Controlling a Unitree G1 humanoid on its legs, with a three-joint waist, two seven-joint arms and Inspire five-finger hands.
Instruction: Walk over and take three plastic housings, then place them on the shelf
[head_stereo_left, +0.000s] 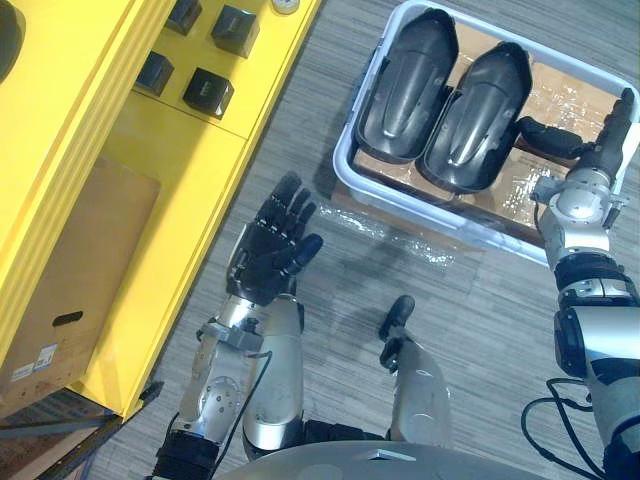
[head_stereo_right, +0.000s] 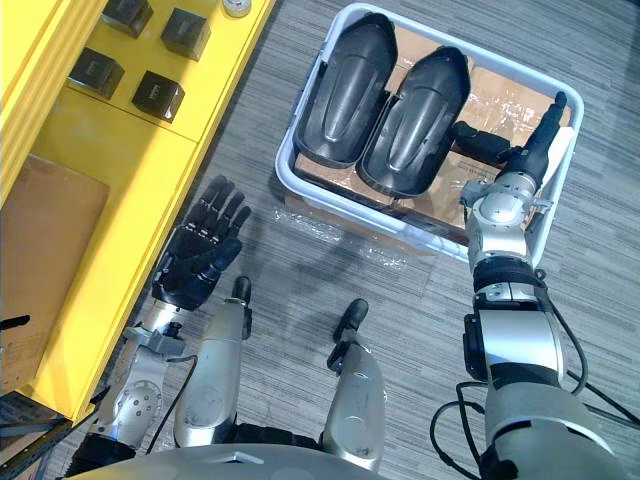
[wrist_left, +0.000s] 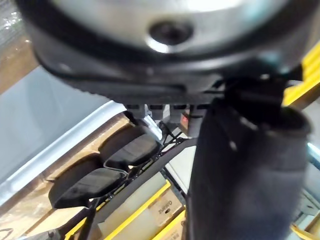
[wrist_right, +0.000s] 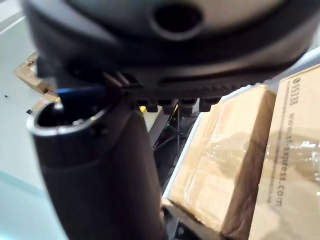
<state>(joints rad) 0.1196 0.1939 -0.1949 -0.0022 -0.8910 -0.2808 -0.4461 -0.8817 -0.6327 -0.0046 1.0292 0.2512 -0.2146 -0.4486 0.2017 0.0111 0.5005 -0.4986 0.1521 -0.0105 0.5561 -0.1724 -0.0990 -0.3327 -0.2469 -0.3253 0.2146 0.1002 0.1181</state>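
Observation:
Two dark plastic housings (head_stereo_left: 408, 85) (head_stereo_left: 475, 120) lie side by side, hollow side up, in a white bin (head_stereo_left: 342, 165) on the grey floor. My right hand (head_stereo_left: 600, 150) reaches into the bin's right part. Its fingers are straight along the bin's right wall, and its thumb (head_stereo_left: 545, 135) points toward the nearer housing without touching it. My left hand (head_stereo_left: 275, 245) hovers open over the floor between the yellow shelf (head_stereo_left: 180, 200) and the bin, holding nothing. The left wrist view also catches both housings (wrist_left: 107, 167).
Several small black boxes (head_stereo_left: 208, 92) sit on the yellow shelf's upper level, and a cardboard box (head_stereo_left: 80, 270) on its lower level. Plastic-wrapped cardboard (head_stereo_left: 560, 95) lines the bin. Clear film (head_stereo_left: 400, 235) lies on the floor by the bin's front.

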